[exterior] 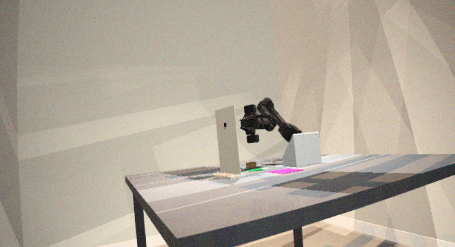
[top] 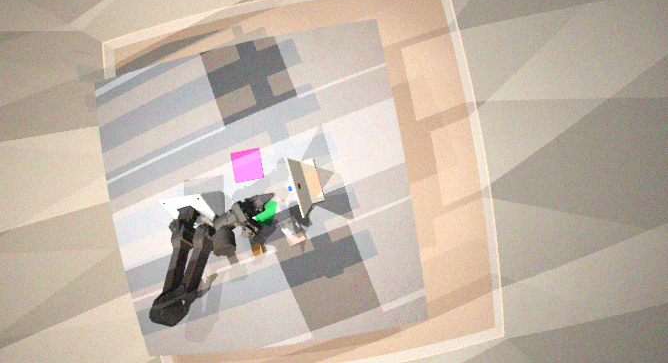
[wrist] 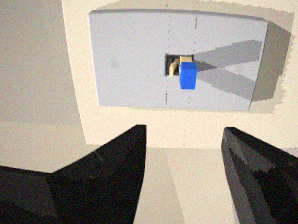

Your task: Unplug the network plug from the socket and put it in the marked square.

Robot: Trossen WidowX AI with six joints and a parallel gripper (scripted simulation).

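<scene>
The upright beige panel (top: pixel 298 197) (exterior: pixel 227 147) stands on the table. A grey plate on it (wrist: pixel 130 60) has a dark socket (wrist: pixel 168 70) in the wrist view. The plug, with a blue block (wrist: pixel 188 76) (top: pixel 290 188) and tan parts, sticks out of the socket. How far the thin tab is pressed cannot be told. My gripper (top: pixel 273 195) (exterior: pixel 241 124) (wrist: pixel 185 136) is partly open and empty, in front of the panel and short of the plug, with the plug above the fingertips in the wrist view. A magenta square (top: pixel 247 165) (exterior: pixel 285 171) and a green patch (top: pixel 266 213) (exterior: pixel 255 169) lie on the table.
A small orange-brown block (top: pixel 258 249) (exterior: pixel 250 165) stands beyond the green patch. A pale flat object (top: pixel 293 235) lies near the panel's foot. A white wedge-shaped block (top: pixel 175 205) (exterior: pixel 306 149) stands by the arm's base.
</scene>
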